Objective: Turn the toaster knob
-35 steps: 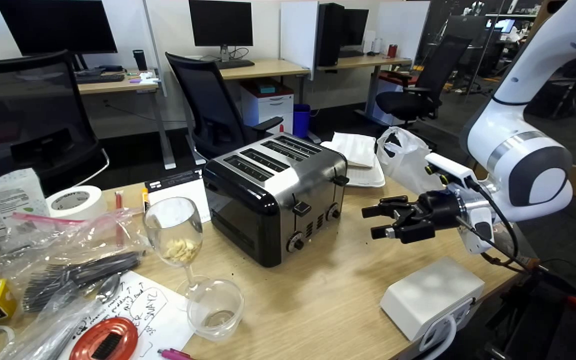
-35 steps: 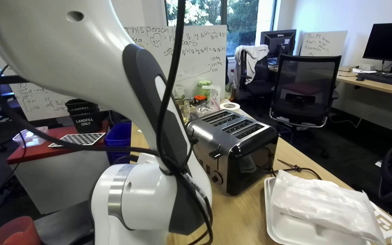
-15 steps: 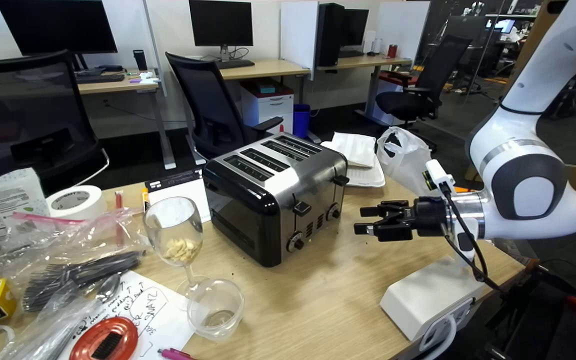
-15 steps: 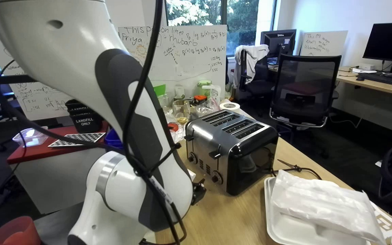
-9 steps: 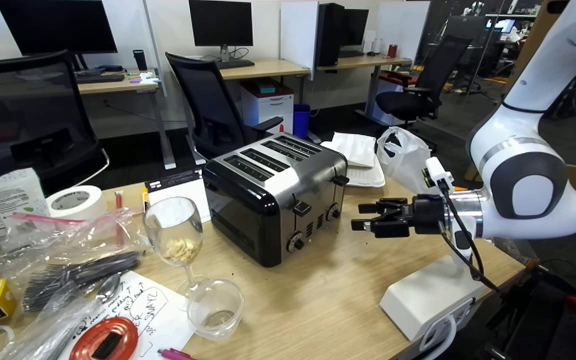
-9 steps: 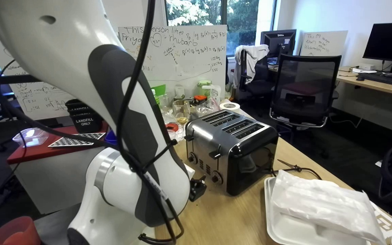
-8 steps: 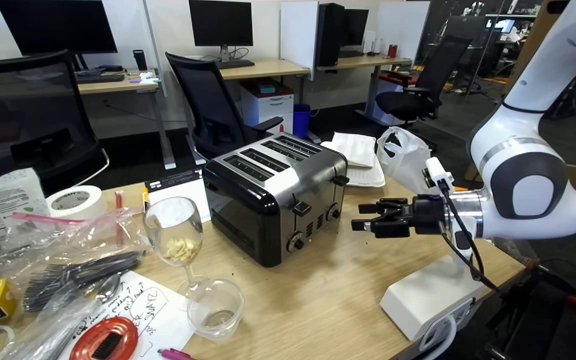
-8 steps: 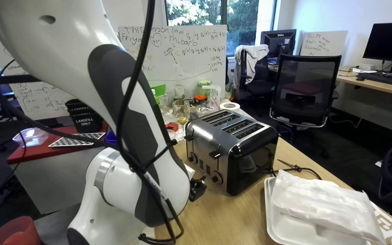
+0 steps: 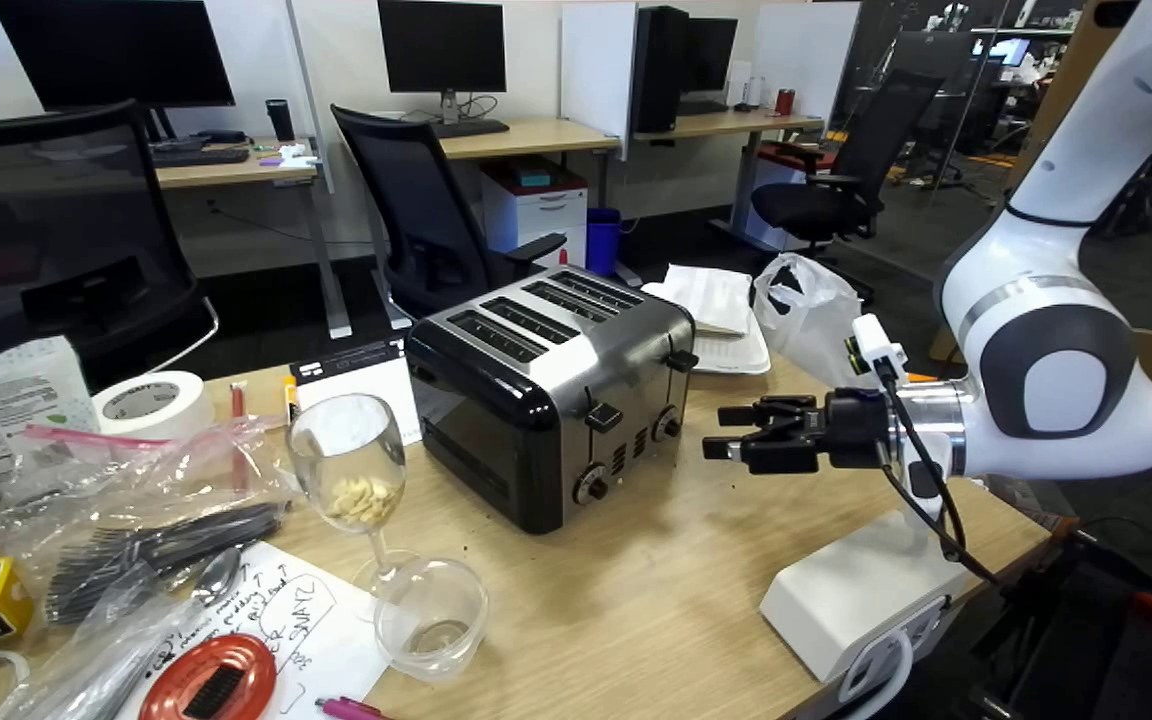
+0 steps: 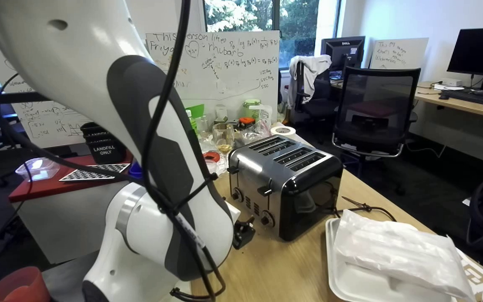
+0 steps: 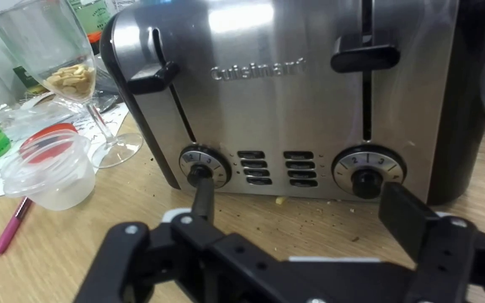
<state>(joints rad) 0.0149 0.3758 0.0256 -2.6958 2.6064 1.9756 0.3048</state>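
fingers (image 9: 781,457) now slightly nearer the toaster (image 9: 551,398), its far knob (image 10: 237,194) newly clear of the arm (image 10: 170,159) in an exterior view

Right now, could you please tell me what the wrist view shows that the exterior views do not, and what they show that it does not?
Only the wrist view: the Cuisinart lettering on the toaster and readable numbers around its knobs.

Only the exterior views, both of them: the bread slots in the toaster's top, plus office chairs and monitors beyond.

Shared: the toaster's front with both knobs, the wine glass with pale pieces in it, and the gripper, plainly open in the wrist view.
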